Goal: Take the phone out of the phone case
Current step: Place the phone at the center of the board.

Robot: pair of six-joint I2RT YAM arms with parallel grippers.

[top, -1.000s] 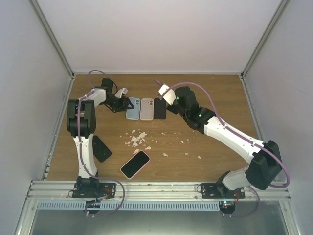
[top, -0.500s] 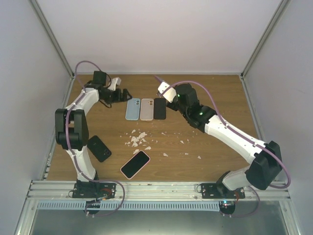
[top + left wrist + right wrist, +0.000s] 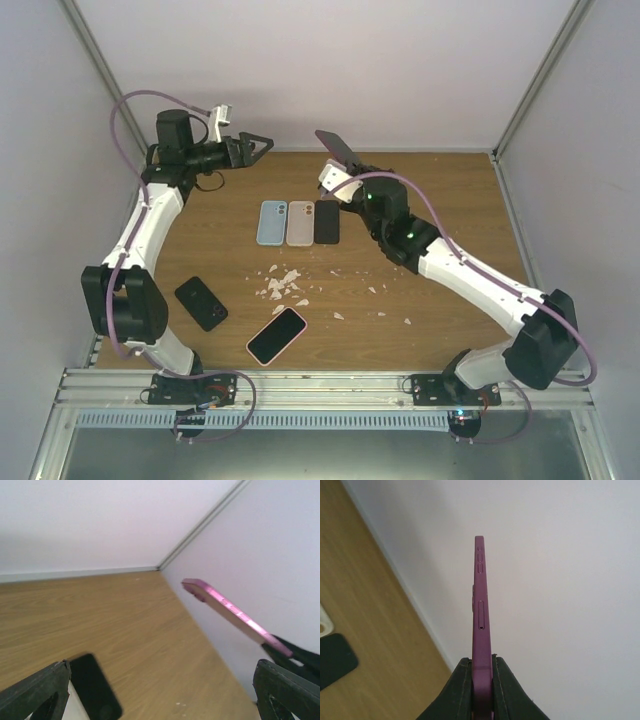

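Phone (image 3: 481, 630) purple; table (image 3: 430, 200) brown wood-grain; walls (image 3: 300, 70) white.

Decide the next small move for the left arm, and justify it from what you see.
Probably bring the open left gripper across toward the free end of the purple phone. The right gripper pinches that phone by one end, raised above the table. The left gripper holds nothing and stands apart from it.

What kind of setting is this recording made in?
Probably a lab robot cell, not a home or shop: plain white wall panels in metal framing enclose a wooden tabletop, and the left arm and right arm bolt to a rail at its near edge.
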